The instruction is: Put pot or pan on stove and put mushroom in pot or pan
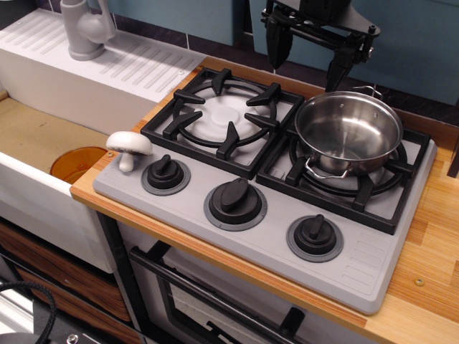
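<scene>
Black and two-fingered, the tool (310,63) hangs above the back edge of the grey two-burner cooktop (358,269), its fingers spread well apart and holding nothing. One fingertip (277,51) points down behind the left burner; the other sits just behind the rim of the shiny round stainless-steel pot (349,132). That shallow pot stands upright on the right black cast grate (391,208), empty, with one wire loop handle facing the front and another at the back. The left grate (224,118) is bare over its white burner disc. A small white-capped toy mushroom (129,147) stands on its short stem at the cooktop's front left corner, just beside the leftmost of three black knobs (166,172). The cooktop rests on a wooden counter (430,272); a white sink with a grey faucet (84,29) lies to the left.
</scene>
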Motion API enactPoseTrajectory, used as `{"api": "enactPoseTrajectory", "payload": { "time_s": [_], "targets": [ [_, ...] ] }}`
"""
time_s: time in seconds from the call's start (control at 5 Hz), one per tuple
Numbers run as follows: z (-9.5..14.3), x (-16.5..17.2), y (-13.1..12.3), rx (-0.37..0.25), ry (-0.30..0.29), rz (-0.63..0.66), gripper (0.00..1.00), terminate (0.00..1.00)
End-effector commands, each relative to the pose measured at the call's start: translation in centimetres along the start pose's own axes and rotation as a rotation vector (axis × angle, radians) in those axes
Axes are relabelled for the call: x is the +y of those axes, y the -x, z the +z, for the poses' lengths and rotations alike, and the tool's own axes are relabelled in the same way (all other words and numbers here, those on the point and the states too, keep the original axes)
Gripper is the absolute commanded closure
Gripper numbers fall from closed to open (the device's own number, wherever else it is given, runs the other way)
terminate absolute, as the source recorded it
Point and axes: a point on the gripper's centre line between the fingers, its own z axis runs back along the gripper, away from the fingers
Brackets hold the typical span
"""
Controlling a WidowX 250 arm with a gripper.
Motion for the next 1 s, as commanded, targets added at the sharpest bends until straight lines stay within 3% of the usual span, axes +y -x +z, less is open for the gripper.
{"api": "enactPoseTrajectory", "payload": {
  "time_s": [0.0, 0.4, 0.8],
  "targets": [
    [0.0, 0.0, 0.0, 0.000, 0.000, 0.000, 0.00, 0.00],
    [-3.7, -0.8, -0.2, -0.068, 0.025, 0.019, 0.00, 0.00],
    [-5.6, -0.8, 0.8, -0.072, 0.042, 0.035, 0.00, 0.00]
  ]
}}
